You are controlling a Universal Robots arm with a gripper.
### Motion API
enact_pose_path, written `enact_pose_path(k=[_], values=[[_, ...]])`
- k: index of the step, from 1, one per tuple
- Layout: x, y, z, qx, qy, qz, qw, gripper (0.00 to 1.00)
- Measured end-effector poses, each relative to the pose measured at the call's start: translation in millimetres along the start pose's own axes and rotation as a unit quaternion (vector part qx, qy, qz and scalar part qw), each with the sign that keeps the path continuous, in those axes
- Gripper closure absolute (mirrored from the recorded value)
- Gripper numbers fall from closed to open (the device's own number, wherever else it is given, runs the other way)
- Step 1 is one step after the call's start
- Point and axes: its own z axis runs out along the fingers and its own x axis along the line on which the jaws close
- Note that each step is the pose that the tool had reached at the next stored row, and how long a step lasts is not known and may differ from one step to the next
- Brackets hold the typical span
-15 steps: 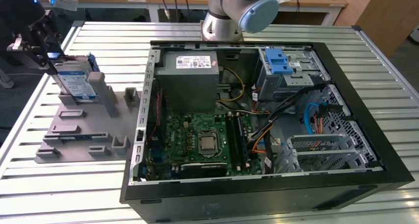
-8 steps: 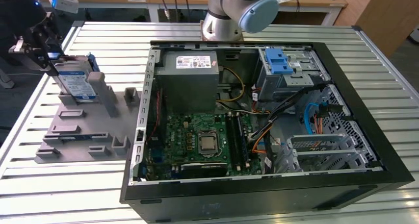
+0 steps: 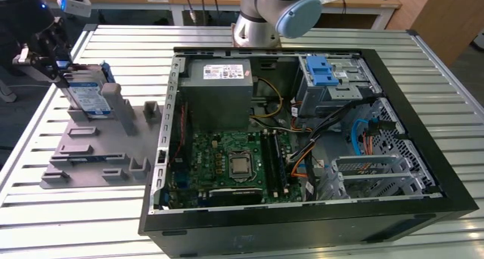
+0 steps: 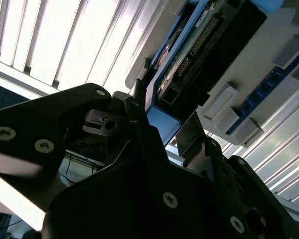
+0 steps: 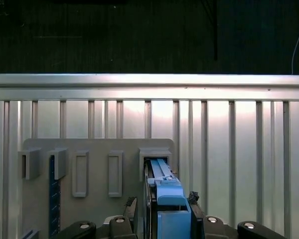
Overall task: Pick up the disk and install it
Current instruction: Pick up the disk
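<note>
Disk (image 3: 89, 97) stands upright in grey fixture (image 3: 98, 151) on your worktop (image 3: 151, 35); pincer (image 3: 60, 77) points down astride its top edge, grip state unclear.

Silver-grey arm (image 3: 253, 21) with pale blue joint cap (image 3: 298, 15); black end effector (image 4: 164, 112), silver screws (image 4: 170, 199).

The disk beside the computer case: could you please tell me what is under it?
The disk stands on edge in a slot of the grey holder plate, which lies on the slatted metal table. The slot's posts cover its lower edge, so the seat itself is hidden.
</note>
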Motion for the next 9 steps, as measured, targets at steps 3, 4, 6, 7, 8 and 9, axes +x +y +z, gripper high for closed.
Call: enact_pose_path(k=[3,4,6,7,8,9], values=[[0.0,0.0,1.0,-0.0001,0.0001,0.000,1.0000,0.49],[0.0,0.0,1.0,-0.0002,0.0001,0.000,1.0000,0.49],[0.0,0.0,1.1,-0.0001,0.0001,0.000,1.0000,0.51],[-0.1,0.0,1.1,-0.0001,0.0001,0.000,1.0000,0.58],[-0.1,0.0,1.1,-0.0001,0.0000,0.000,1.0000,0.58],[-0.1,0.0,1.1,-0.0001,0.0000,0.000,1.0000,0.58]])
